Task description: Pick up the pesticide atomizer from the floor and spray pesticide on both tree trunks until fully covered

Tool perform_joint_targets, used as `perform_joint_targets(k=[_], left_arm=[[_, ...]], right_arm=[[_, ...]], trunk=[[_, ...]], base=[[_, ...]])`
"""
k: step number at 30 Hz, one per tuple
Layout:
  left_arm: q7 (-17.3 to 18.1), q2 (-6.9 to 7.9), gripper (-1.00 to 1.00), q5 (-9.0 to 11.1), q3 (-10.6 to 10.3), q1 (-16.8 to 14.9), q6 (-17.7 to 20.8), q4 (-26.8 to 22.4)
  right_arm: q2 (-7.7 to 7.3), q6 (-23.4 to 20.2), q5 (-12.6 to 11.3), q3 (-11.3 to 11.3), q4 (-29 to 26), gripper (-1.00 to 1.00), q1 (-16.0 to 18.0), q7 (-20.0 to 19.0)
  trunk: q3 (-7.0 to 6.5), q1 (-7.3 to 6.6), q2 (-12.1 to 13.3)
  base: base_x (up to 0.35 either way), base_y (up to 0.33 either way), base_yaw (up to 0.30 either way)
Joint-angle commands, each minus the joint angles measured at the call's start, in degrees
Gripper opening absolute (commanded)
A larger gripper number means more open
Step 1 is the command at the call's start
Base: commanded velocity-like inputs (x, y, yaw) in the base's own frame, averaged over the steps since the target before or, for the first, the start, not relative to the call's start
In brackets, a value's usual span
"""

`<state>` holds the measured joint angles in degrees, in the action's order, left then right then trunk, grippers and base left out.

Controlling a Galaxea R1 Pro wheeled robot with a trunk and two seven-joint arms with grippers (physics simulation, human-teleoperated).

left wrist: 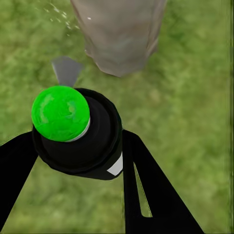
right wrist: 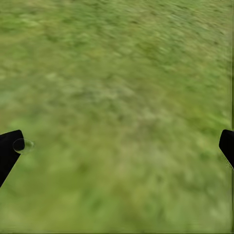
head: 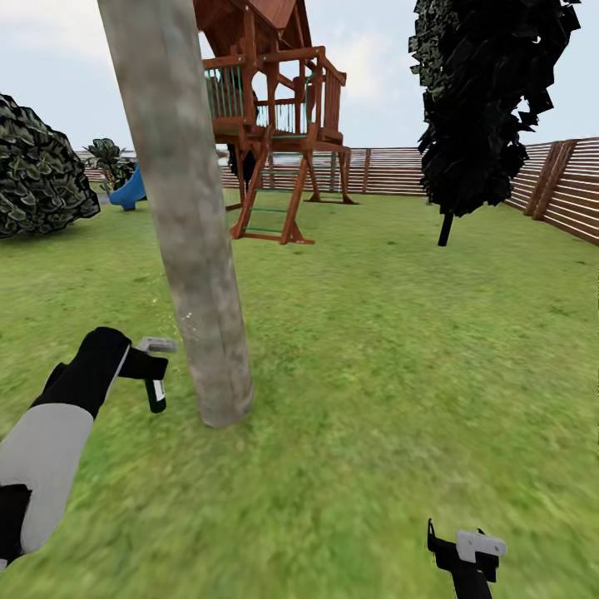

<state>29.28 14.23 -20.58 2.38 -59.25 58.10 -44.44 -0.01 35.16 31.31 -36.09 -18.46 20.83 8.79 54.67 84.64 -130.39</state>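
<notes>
Tree trunk (head: 187,208): pale grey-beige, brown mottling. Beside it, bottle (left wrist: 80,131): black, bright green cap. Grass (head: 374,349): blurry green. Behind the trunk, playhouse (head: 270,108): reddish-brown wood.

tree trunk (head: 187,216) ahead left, play tower (head: 274,108) behind, fence (head: 466,170) beyond

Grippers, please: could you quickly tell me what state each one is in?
Left gripper: closed on the pesticide atomizer.
Right gripper: open, holding nothing.

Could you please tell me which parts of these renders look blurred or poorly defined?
Right wrist view: the grass is a smeared green wash. Left wrist view: the atomizer is crisp, the trunk base soft. Head view: the trunk is sharp, the near lawn blurry.
</notes>
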Motion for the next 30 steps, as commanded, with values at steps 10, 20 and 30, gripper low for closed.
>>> perform_joint_targets(k=[10,20,30], left_arm=[[0.0,-0.2,-1.0,-0.1,-0.1,0.5,-0.5,0.4],[0.1,-0.61,-1.0,0.0,-1.8,5.9,-0.9,0.9],[-0.3,-0.03,-1.0,-0.3,-1.4,11.2,-1.1,1.0]], right_arm=[[0.01,0.0,0.0,0.0,0.0,1.0,0.0,0.0],[0.0,0.0,0.0,0.0,0.0,1.0,0.0,0.0],[-0.05,0.0,0.0,0.0,0.0,1.0,0.0,0.0]], trunk=[[0.0,0.0,0.0],[0.0,0.0,0.0],[0.0,0.0,0.0]], base=[[0.0,-0.269,0.223],[0.062,-0.265,0.022],[0.03,-0.022,0.0]])
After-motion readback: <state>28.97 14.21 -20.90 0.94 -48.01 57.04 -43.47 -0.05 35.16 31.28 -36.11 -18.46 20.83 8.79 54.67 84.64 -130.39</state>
